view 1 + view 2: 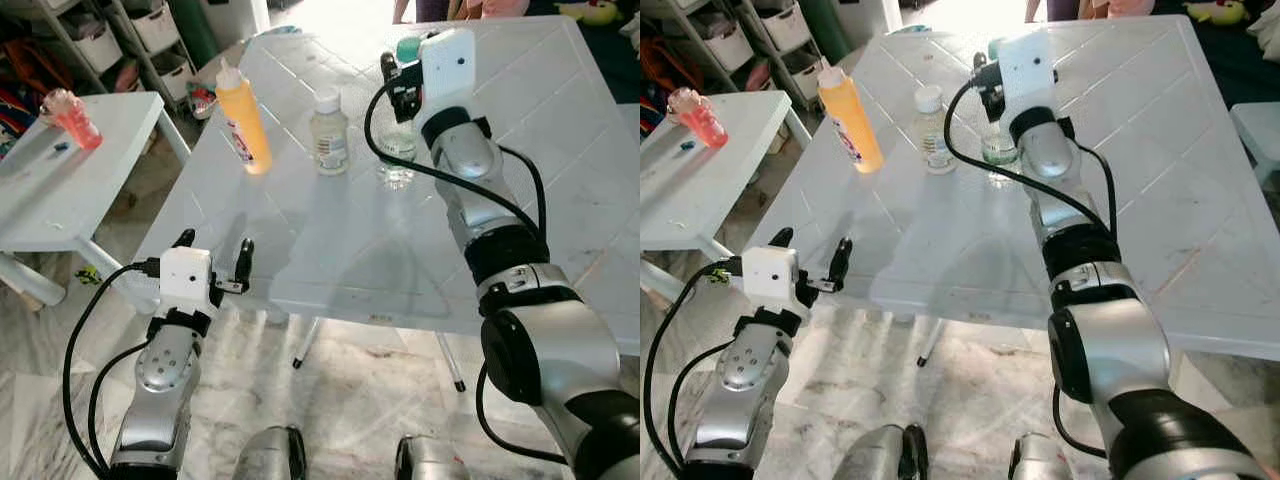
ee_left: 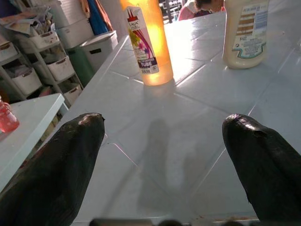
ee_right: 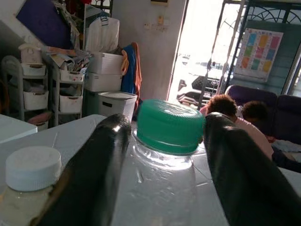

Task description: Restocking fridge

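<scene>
— Reaching out over the white bench point(image 1: 330, 250), the right arm is stretched toward 12 o'clock, wrist held high. Where is its gripper placed?

— The right gripper point(image 3: 164, 155) is set around the clear bottle point(image 1: 397, 160) with the green cap point(image 3: 170, 125); the fingers point(image 3: 89, 174) are spread, one seen on each side of the bottle's shoulder. Whether the plastic is touched cannot be told.

— And the other items?

— A pale bottle with a white cap point(image 1: 329, 132) stands just beside the clear one, at its 9 o'clock. An orange squeeze bottle point(image 1: 244, 118) is seen further toward 9 o'clock.

— The left arm?

— It is bent at the bench's near edge, at about 7 o'clock. The left gripper point(image 1: 212, 258) is held level, fingers wide apart, gripping nothing, aimed at the orange bottle.
</scene>
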You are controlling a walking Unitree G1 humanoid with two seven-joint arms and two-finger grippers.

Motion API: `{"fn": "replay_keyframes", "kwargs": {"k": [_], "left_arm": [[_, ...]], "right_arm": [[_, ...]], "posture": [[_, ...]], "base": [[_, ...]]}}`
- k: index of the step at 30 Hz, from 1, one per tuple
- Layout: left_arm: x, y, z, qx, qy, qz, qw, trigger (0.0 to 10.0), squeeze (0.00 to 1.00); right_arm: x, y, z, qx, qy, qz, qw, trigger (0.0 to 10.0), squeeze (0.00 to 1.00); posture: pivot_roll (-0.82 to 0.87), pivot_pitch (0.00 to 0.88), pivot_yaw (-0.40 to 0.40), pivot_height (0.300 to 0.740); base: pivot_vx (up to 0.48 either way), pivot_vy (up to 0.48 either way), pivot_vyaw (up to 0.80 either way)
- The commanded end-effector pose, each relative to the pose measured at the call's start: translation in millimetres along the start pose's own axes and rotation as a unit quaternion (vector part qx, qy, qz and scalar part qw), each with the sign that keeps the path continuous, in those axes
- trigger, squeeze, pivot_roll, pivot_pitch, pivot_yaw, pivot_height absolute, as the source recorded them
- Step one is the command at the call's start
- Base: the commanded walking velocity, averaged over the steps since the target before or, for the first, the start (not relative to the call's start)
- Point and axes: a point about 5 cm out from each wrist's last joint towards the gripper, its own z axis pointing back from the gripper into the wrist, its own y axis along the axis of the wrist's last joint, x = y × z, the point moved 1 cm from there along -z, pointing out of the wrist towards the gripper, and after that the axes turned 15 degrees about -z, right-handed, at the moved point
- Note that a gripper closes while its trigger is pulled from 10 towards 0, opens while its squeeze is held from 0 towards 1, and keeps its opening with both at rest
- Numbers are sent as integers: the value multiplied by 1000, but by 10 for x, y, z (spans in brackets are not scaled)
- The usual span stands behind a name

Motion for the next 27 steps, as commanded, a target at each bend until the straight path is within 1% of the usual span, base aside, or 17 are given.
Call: {"fn": "replay_keyframes", "kwargs": {"k": [1,5,12,17,20,22,24,25,26,27], "left_arm": [[-12,-72,16,-18,1,-5,1000,10000,0],[4,-71,-13,-18,1,-4,1000,10000,0],[18,-76,-10,-19,-1,-5,1000,10000,0],[30,-76,-20,-18,-3,-5,1000,10000,0],[40,-76,-28,-19,-2,-3,1000,10000,0],[45,-76,-30,-19,-2,-3,1000,10000,0],[58,-79,-33,-20,-3,-1,1000,10000,0],[61,-80,-35,-20,-4,-1,1000,10000,0],[71,-82,-39,-20,-5,-1,1000,10000,0],[71,-82,-39,-20,-5,-1,1000,10000,0]], "right_arm": [[-61,38,-43,0,14,5,1000,0,0],[-80,18,-59,-8,21,13,1000,0,0],[-85,6,-63,-14,23,19,999,0,0],[-57,-25,-40,-22,15,21,999,0,0],[-31,-92,32,-38,5,15,999,0,0],[-28,-107,51,-41,4,16,999,0,0],[-17,-147,102,-54,-7,-1,999,0,0],[-16,-164,118,-61,-10,-4,998,824,0],[-29,-175,157,-68,-8,3,998,627,0],[-29,-175,157,-68,-8,3,998,627,0]], "posture": [[106,114,120,740],[107,111,118,740],[106,108,120,740],[101,106,117,740],[96,104,114,740],[95,105,113,740],[91,105,112,740],[89,105,112,740],[84,102,110,740],[84,102,110,740]], "base": [[0,0,0],[0,0,0],[0,0,0],[0,0,0],[0,0,0],[0,0,0],[0,0,0],[0,0,0],[0,0,0],[0,0,0]]}}
